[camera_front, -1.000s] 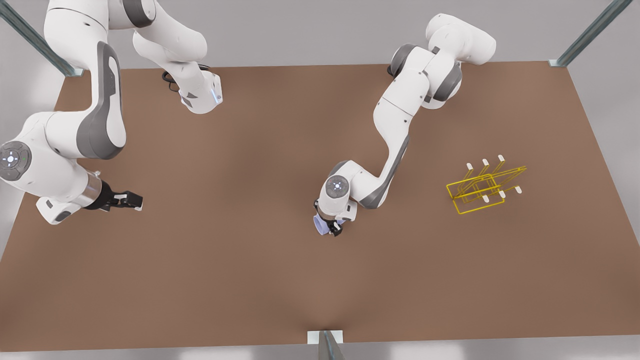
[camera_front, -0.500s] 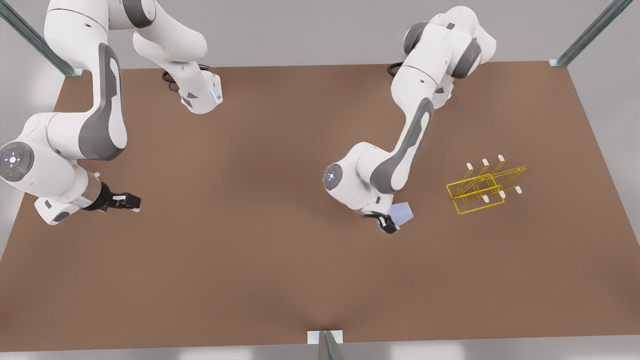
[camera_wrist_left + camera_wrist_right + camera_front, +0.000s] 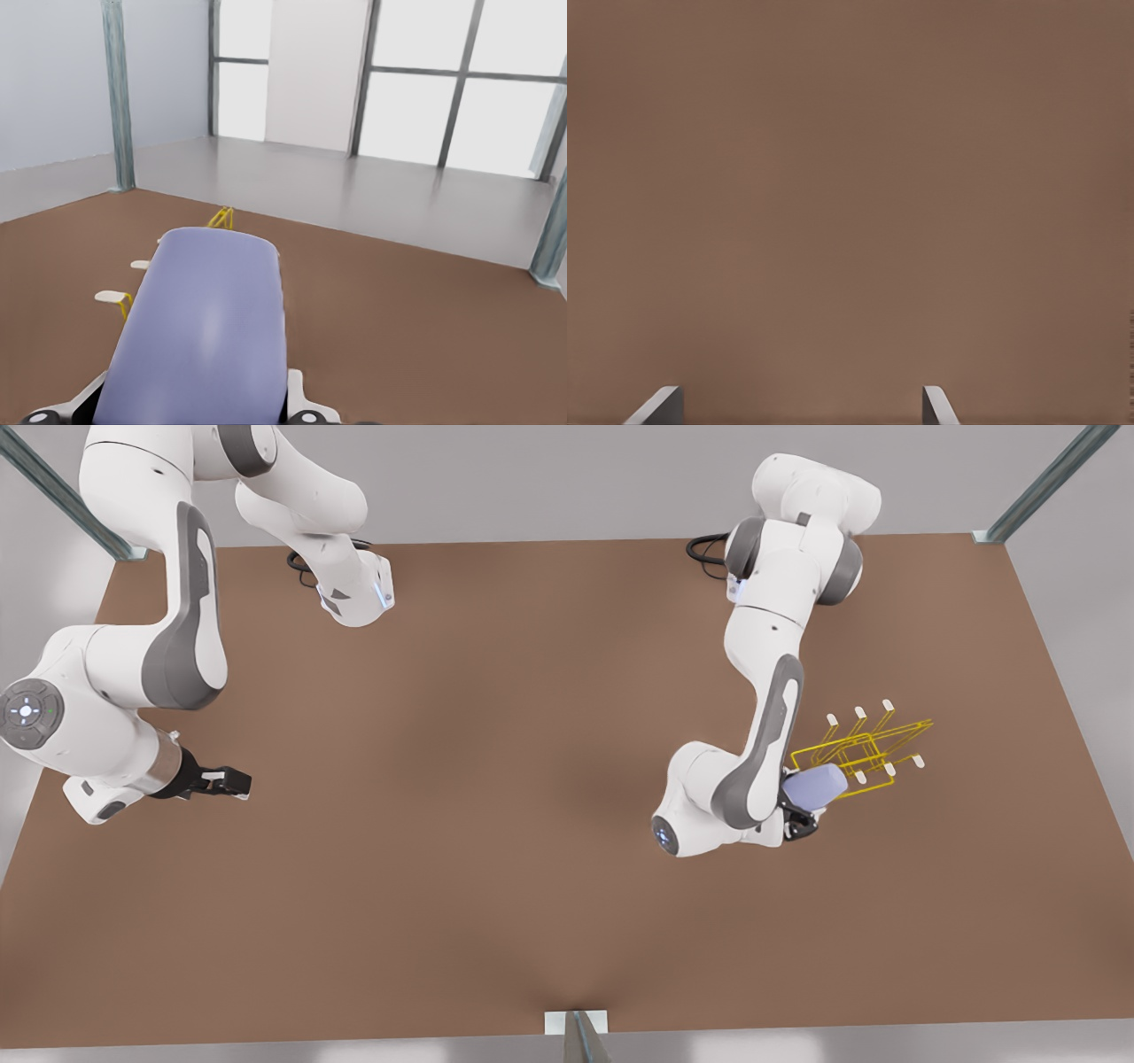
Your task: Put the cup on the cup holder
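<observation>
Two fingers of the left gripper (image 3: 800, 821) are clamped on the cup (image 3: 815, 786), one on each side near its lower end. In the left wrist view their pads (image 3: 295, 396) peek out on both sides of the cup's (image 3: 205, 329) body, but most of each finger is cut off by the frame edge. The cup is lifted off the table (image 3: 496, 850) and lies tipped on its side, its far end pointing at the cup holder (image 3: 855, 760). In the front view it overlaps the near corner of the yellow wire frame; whether it touches the wire cannot be told. From the wrist camera the cup hides most of the holder (image 3: 168, 266): a few white-tipped prongs and a bit of yellow wire stick out beside and beyond it. The arm's elbow and wrist cover part of the gripper in the front view.

Far toward the front view's left, the right gripper (image 3: 237, 781) waits low over bare table, well apart from the cup and holder. Its fingertips (image 3: 657, 407) stand wide apart with nothing between them, only their ends showing in the right wrist view.
</observation>
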Available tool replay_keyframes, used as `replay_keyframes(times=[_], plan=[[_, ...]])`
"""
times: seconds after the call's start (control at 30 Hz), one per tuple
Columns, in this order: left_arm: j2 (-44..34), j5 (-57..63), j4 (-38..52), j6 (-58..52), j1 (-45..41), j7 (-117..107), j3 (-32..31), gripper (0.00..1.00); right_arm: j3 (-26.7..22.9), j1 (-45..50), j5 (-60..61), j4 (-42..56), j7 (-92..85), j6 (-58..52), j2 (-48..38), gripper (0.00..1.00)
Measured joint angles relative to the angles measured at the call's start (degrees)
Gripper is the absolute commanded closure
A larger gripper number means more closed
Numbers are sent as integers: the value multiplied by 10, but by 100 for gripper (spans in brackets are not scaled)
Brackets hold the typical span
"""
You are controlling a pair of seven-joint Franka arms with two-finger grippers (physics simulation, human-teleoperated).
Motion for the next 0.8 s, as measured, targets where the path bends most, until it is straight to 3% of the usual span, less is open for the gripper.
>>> replay_keyframes(times=[0.27, 0.8], plan=[[58, -30, 77, -48, 35, 74, 29, 17, 0, -1, -1, 0, 1, 0, 2, 0], [96, 63, 66, -36, 61, 201, 116, 16, 0, -4, 2, 1, 3, 1, 9, 0]])
